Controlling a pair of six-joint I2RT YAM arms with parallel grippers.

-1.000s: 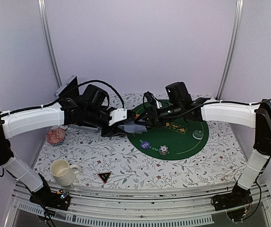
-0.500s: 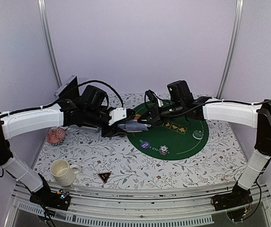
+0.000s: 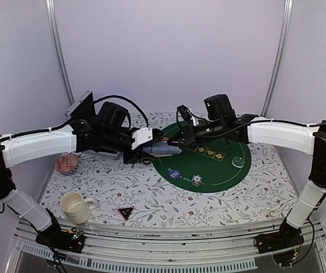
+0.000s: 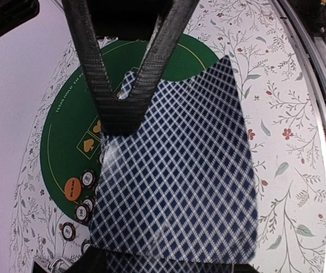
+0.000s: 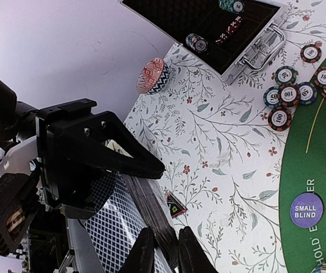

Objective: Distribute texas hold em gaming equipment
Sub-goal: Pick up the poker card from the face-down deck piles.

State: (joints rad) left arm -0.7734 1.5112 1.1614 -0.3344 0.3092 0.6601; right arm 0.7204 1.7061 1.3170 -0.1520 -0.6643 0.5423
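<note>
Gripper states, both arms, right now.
Left gripper: shut on the playing cards.
Right gripper: fingers close together at the playing cards' edge; whether it grips cannot be told.

Left arm (image 3: 37, 145) and right arm (image 3: 279, 136): smooth white tubular shells on the long links, matte black housings at the joints, each on a black base mount (image 3: 60, 236). A thin black cable (image 3: 123, 98) runs along each arm away from the base mount. Left gripper (image 4: 120, 116): flat black fingers (image 4: 89, 62) with a fine woven texture, behind a white block (image 3: 143, 138). Right gripper (image 5: 165, 253): narrow black fingers with rounded tips.
</note>
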